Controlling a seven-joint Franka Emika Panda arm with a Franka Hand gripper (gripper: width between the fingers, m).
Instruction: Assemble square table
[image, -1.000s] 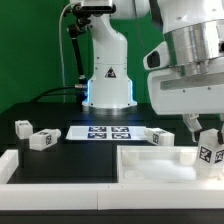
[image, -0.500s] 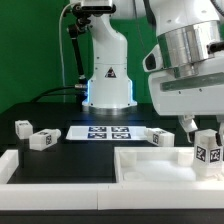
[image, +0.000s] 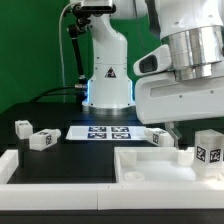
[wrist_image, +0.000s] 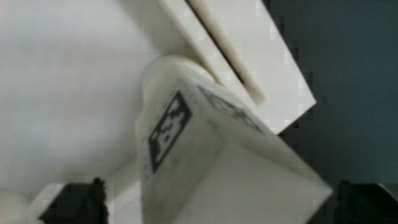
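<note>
- The claw (wrist_image: 222, 203) is released: in the wrist view its 2 dark fingertips (wrist_image: 80, 198) stand wide apart, with bare gaps on both sides of the part between them, so it grasps nothing.
- Between those open jaws is the standing leg (wrist_image: 199, 130), a short white block with a black-and-white tag on each of at least 2 faces.
- In the exterior view the standing leg (image: 208, 152) is upright on the tabletop, towards the exterior view's right, with the arm's bulky wrist above and beside it. I cannot tell whether it is fully seated.
- The tabletop (image: 150, 170) lies flat on the bench (image: 70, 148), rim face up, at the front and towards the exterior view's right.
- Behind the tabletop's far edge lies 1 loose leg (image: 160, 137). Another 2 lie on their sides on the exterior view's left, the nearer leg (image: 40, 139) and the farther leg (image: 22, 127), both well apart from the tabletop.
- The marker board (image: 105, 132) lies flat in front of the robot base (image: 108, 85), and a low white rail (image: 60, 180) runs along the front edge.
- Handling, as I judge it:
  - The legs look light, stiff and smooth, so they may slip or twist in a loose hold. Pinch each across 2 opposite flat sides near the middle.
  - The tabletop looks rigid but too wide to span. Take it only at its rim, or nudge it against the rail to steady it.
</note>
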